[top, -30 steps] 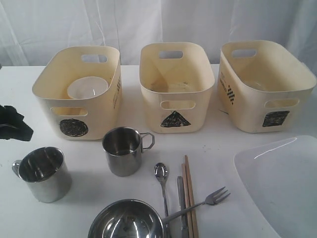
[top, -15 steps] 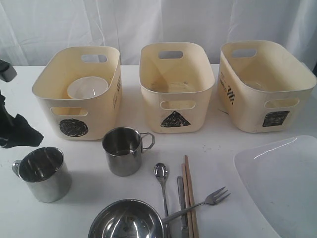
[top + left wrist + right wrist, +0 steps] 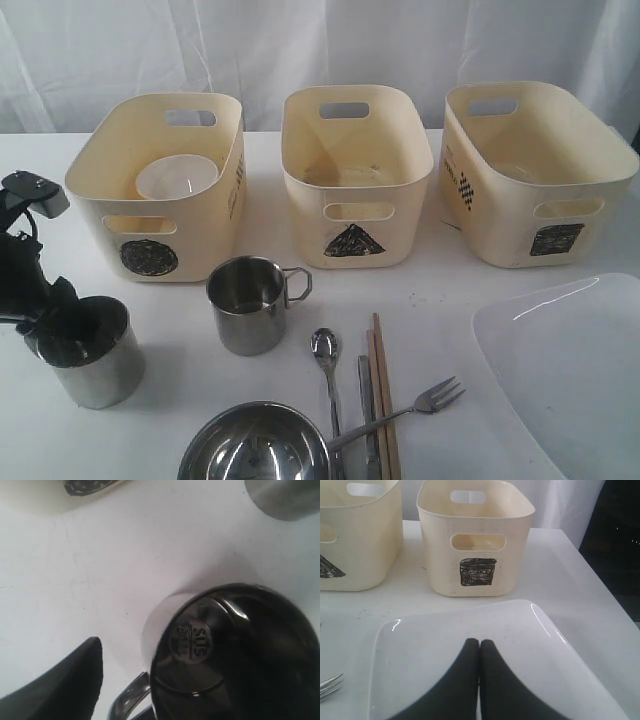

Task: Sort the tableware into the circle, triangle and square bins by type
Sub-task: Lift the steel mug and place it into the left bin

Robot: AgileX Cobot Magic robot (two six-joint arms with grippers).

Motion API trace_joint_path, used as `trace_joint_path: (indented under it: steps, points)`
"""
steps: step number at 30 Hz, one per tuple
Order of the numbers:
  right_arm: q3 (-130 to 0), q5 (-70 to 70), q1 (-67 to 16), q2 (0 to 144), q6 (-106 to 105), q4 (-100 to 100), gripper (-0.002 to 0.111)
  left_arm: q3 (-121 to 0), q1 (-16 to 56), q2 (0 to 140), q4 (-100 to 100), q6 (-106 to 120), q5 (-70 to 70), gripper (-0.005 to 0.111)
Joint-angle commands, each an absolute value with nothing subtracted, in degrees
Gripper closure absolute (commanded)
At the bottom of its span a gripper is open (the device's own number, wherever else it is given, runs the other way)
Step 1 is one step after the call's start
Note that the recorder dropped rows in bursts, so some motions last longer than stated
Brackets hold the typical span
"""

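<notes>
The left gripper (image 3: pixel 62 325) has dropped onto the near-left steel mug (image 3: pixel 95 378) before the circle bin (image 3: pixel 195 235), fingers spread, while the right gripper (image 3: pixel 479 643) hangs, fingers pressed together, above the white plate (image 3: pixel 420 645).

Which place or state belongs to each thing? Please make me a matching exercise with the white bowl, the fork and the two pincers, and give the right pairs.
Things
1. white bowl
2. fork
3. left pincer
4. right pincer

Places or states
A. shut, above the white plate
B. inside the circle bin
C. open, at the rim of the leftmost steel mug
D. lying across the chopsticks

Pairs: 1-B, 2-D, 3-C, 4-A
</notes>
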State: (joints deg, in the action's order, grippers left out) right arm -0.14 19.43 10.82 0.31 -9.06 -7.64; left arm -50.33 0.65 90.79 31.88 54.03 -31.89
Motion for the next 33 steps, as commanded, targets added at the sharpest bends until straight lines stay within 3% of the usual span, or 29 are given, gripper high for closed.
trace_joint_path:
  steps: [1,5,11,12,20,25,28,33]
  points:
    - [0.00,19.28,10.65,0.00,-8.82,-7.70,0.108,-49.95,0.66,92.18,32.95,54.43,-34.25,0.037]
    - [0.00,19.28,10.65,0.00,-8.82,-7.70,0.108,-49.95,0.66,92.36,32.84,54.43,-37.59,0.051]
    - [0.00,19.28,10.65,0.00,-8.82,-7.70,0.108,-49.95,0.66,92.36,27.66,53.78,-38.16,0.104]
    - [0.00,19.28,10.65,0.00,-8.82,-7.70,0.108,-49.95,0.66,92.23,27.66,53.77,-38.87,0.106]
    - [0.00,19.28,10.65,0.00,-8.82,-7.70,0.108,-52.79,0.66,85.90,27.90,47.66,-55.74,0.107]
    - [0.00,19.28,10.65,0.00,-7.75,-7.68,0.108,-57.89,0.66,78.94,27.38,42.69,-54.38,0.107]
    - [0.00,19.28,10.65,0.00,-7.67,-7.68,0.108,-63.08,0.66,75.56,27.38,42.22,-45.90,0.107]
    - [0.00,19.28,10.65,0.00,-7.67,-7.68,0.108,-68.19,0.66,76.31,39.39,38.76,-8.45,0.107]
